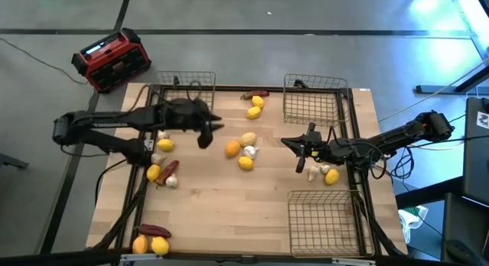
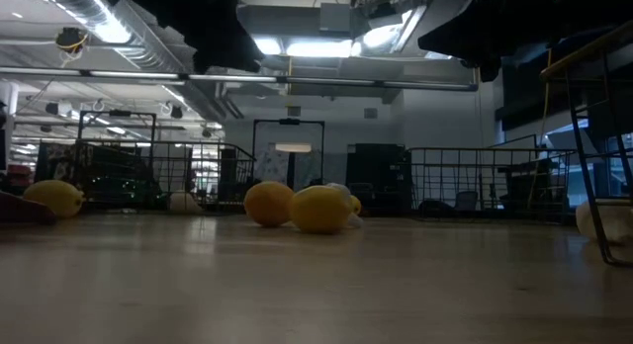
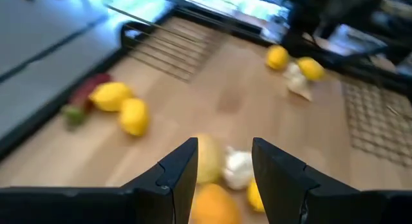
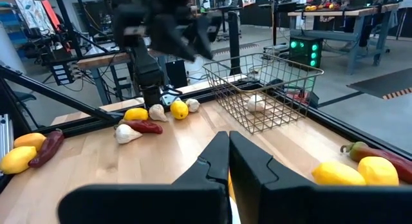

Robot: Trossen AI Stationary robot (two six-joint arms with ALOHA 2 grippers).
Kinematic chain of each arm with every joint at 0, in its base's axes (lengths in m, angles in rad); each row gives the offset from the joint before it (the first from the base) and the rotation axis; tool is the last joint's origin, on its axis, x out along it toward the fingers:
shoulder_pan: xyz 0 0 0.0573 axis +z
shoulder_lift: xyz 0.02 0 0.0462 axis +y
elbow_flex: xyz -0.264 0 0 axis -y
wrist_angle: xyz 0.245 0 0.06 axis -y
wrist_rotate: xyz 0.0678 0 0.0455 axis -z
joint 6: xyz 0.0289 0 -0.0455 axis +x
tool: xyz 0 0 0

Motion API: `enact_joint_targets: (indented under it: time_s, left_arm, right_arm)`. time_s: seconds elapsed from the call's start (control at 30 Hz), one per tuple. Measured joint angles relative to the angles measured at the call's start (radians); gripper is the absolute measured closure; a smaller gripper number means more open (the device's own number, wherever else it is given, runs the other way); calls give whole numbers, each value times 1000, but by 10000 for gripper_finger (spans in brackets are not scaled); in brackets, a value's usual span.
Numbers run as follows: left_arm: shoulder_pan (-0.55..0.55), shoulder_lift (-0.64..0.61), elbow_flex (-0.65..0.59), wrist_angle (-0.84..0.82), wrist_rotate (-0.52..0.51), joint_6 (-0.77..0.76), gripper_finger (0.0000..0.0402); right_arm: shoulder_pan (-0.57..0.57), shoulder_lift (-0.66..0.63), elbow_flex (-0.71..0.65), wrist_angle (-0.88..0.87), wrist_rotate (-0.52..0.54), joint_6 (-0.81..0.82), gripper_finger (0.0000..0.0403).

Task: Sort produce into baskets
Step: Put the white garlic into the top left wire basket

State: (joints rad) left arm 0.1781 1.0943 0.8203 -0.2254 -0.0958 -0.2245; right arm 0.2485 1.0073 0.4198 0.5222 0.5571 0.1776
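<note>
Produce lies scattered on the wooden table. An orange, a lemon, a potato and a garlic bulb form a middle cluster. My left gripper hovers open just left of that cluster and above it, with nothing between its fingers. My right gripper is shut and empty, held level right of the cluster. Three wire baskets stand at the far left, the far right and the near right. The far-left basket holds one garlic bulb.
More lemons, garlic and red peppers lie at the left edge, the near left corner, the far middle and under the right arm. A red and black box sits on the floor beyond the far left corner.
</note>
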Motion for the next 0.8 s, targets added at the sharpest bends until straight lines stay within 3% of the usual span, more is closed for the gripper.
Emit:
enact_joint_targets:
  time_s: [0.23, 0.43, 0.57, 0.7, 0.8]
  left_arm:
    - [-137, 136, -29, 203, -24, -14, 259]
    - [-216, 272, -30, 291, -72, -42, 259]
    - [-255, 353, -30, 333, -89, -51, 259]
    - [-284, 418, -30, 346, -118, -63, 259]
    - [-301, 445, -31, 344, -138, -63, 259]
  right_arm:
    - [-31, 30, 0, 10, -16, 33, 388]
    - [-103, 129, 0, 37, -116, 128, 388]
    - [-143, 218, 30, 67, -202, 98, 388]
    - [-178, 317, 150, -50, -269, -14, 388]
    - [-215, 392, 280, -296, -307, -89, 388]
